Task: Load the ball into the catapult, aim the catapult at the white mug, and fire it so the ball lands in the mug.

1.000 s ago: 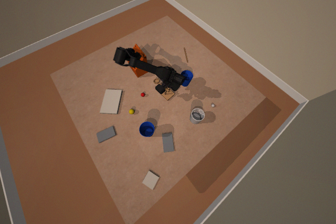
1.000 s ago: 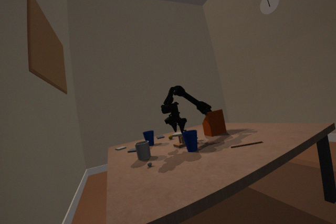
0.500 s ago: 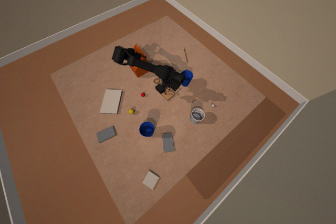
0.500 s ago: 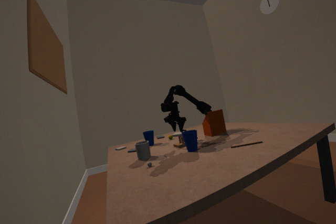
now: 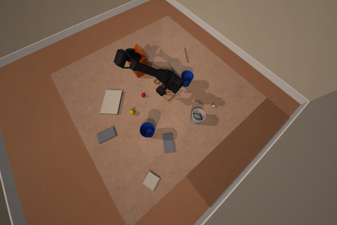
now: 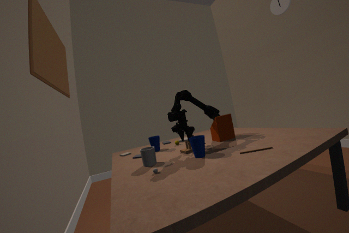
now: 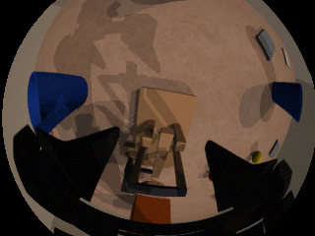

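Note:
The wooden catapult (image 5: 169,96) (image 6: 185,150) (image 7: 169,105) stands on the table; its ring-shaped cup (image 5: 157,81) shows in the top view. My gripper (image 6: 186,139) (image 7: 164,140) is open and empty, its fingers spread just above the catapult, one on either side. The white mug (image 5: 194,120) (image 6: 148,157) stands upright, out of the wrist view. A small white ball (image 5: 213,105) (image 6: 155,170) lies beside the mug. A red ball (image 5: 142,95) and a yellow ball (image 5: 131,111) (image 6: 176,142) (image 7: 257,157) lie on the catapult's other side. My arm partly hides the catapult from above.
One blue cup (image 5: 187,76) (image 6: 198,147) (image 7: 61,98) stands close to the catapult, another blue cup (image 5: 147,129) (image 6: 154,143) (image 7: 287,98) farther off. An orange block (image 5: 138,73) (image 6: 223,129) (image 7: 152,208) stands by the arm's base. A stick (image 5: 186,55) (image 6: 256,150) and several flat slabs lie around.

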Motion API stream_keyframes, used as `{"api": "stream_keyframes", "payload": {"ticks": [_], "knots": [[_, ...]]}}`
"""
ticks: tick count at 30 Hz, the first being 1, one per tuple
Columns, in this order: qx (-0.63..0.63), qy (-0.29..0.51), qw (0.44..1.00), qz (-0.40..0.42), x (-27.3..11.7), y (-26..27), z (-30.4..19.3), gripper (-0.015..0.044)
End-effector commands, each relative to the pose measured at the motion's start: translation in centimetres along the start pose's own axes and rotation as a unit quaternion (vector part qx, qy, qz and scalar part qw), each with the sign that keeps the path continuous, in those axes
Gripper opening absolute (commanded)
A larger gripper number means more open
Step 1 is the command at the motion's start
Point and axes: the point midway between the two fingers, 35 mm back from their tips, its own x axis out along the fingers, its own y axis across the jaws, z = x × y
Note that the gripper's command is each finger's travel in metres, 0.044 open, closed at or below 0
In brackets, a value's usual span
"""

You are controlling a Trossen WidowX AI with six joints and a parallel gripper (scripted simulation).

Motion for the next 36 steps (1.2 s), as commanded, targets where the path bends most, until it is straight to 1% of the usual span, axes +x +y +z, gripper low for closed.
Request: {"api": "stream_keyframes", "payload": {"ticks": [1, 21, 26, 36], "knots": [[-0.003, 0.004, 1.000, -0.003, 0.9, -0.1, -0.2, 0.0440], [-0.003, 0.004, 1.000, -0.005, 4.1, -0.2, -0.3, 0.0440], [-0.003, 0.004, 1.000, -0.005, 4.3, -0.2, -0.3, 0.0440], [0.000, 0.002, 1.000, -0.002, 4.0, -0.1, -0.2, 0.0177]]}}
